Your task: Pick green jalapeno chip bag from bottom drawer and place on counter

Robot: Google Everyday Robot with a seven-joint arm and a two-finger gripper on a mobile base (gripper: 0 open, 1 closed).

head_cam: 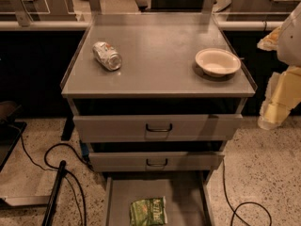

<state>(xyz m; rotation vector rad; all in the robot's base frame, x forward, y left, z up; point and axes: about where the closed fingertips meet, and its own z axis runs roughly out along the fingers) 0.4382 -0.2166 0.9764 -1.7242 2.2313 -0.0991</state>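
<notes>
Hanging gripper (271,113) right of counter (160,74)

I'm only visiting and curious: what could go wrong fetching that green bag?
The gripper hangs right of the cabinet, far from the green jalapeno chip bag in the bottom drawer; reaching in, it might bump the middle drawer above. Placing on the counter might knock the crushed can or bowl.

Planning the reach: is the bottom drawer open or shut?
Open: the bottom drawer is pulled out, the green jalapeno chip bag lying on its floor. The gripper hangs right of the cabinet.
</notes>
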